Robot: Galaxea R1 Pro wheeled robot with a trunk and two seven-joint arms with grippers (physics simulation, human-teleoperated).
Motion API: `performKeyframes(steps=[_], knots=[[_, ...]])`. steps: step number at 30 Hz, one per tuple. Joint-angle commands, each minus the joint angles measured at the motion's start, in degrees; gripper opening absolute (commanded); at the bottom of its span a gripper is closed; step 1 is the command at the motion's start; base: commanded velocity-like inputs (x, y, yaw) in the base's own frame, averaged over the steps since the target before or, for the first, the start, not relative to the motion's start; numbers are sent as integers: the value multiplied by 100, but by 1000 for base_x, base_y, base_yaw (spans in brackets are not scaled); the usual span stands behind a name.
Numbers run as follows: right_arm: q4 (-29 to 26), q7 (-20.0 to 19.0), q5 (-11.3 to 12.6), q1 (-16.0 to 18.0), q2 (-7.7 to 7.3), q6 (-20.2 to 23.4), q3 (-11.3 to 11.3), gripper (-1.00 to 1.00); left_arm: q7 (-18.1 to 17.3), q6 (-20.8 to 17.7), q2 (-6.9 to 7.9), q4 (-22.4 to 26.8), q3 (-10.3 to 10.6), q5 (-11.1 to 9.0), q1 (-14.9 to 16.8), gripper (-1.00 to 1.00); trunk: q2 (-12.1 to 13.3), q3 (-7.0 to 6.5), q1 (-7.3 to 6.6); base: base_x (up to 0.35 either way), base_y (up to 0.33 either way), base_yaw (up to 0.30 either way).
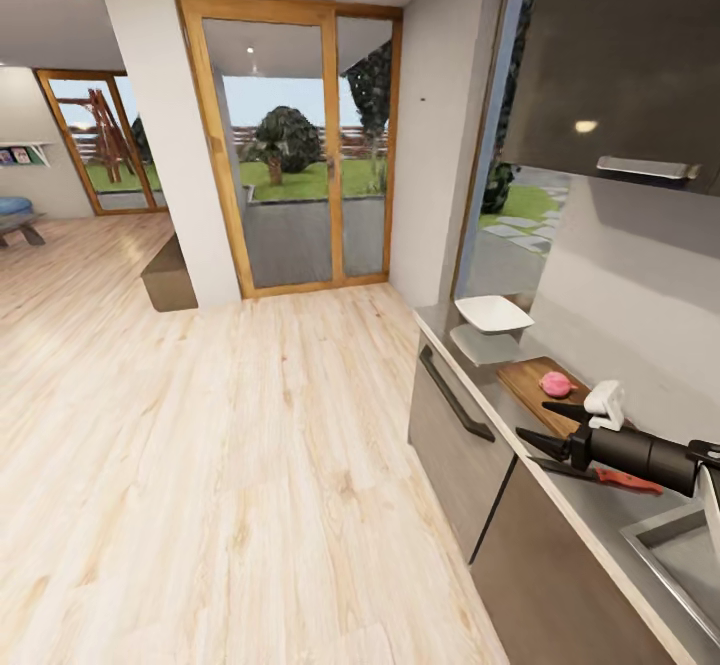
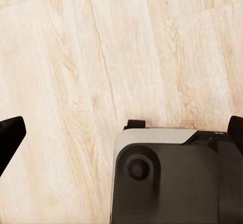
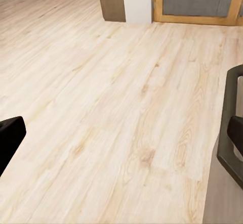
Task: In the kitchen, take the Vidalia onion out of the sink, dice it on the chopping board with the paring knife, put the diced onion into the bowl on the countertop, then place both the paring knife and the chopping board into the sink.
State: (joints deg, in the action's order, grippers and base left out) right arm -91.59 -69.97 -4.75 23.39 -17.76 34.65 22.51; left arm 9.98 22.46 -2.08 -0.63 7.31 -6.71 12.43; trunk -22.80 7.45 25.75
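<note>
Nearest along the tabletop (image 1: 600, 515), the sink (image 1: 665, 545) corner shows at the frame's edge. Just beyond it lies the paring knife (image 1: 620, 480), its red handle partly under the right pincer (image 1: 545, 427), whose fingers stand spread and released, holding nothing. Beyond the knife, the chopping board (image 1: 525, 380) carries the Vidalia onion (image 1: 555, 383). Farthest from the sink sits the bowl (image 1: 492, 313). In the left wrist view the left pincer (image 2: 121, 133) hangs released above the wooden floor (image 2: 101, 57).
</note>
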Motion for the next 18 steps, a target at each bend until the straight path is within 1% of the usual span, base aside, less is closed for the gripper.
performKeyframes(steps=[1,3,5,7,9,13,15,16,18], knots=[[-7,-43,-39,8,1,46,9,100,13,22,-1,-7,51,-58,5,100,-12,13,3,0,0,14],[-5,-43,-66,8,-18,46,19,100,13,22,-2,-14,51,-58,5,100,-12,14,3,0,0,5],[-3,-43,-107,8,-144,47,23,100,13,22,1,-15,51,-58,5,100,-12,14,3,0,0,1],[3,-43,-141,8,-388,50,20,100,13,22,1,-15,51,-58,5,100,-12,14,3,0,0,0],[7,-45,-151,8,-522,55,23,100,13,22,0,-16,51,-58,5,100,-12,14,3,0,0,0],[19,-45,-172,8,-675,58,24,100,13,22,2,-16,51,-58,5,100,-12,14,3,0,0,0],[30,-44,-206,8,-712,59,25,100,13,22,2,-16,51,-58,5,100,-12,14,3,0,0,0],[58,-38,-432,8,-765,57,27,100,13,22,4,-16,51,-58,5,100,-12,14,3,0,0,0],[71,-40,-686,8,-780,53,30,100,13,22,3,-16,51,-58,5,100,-12,14,3,0,0,0]])
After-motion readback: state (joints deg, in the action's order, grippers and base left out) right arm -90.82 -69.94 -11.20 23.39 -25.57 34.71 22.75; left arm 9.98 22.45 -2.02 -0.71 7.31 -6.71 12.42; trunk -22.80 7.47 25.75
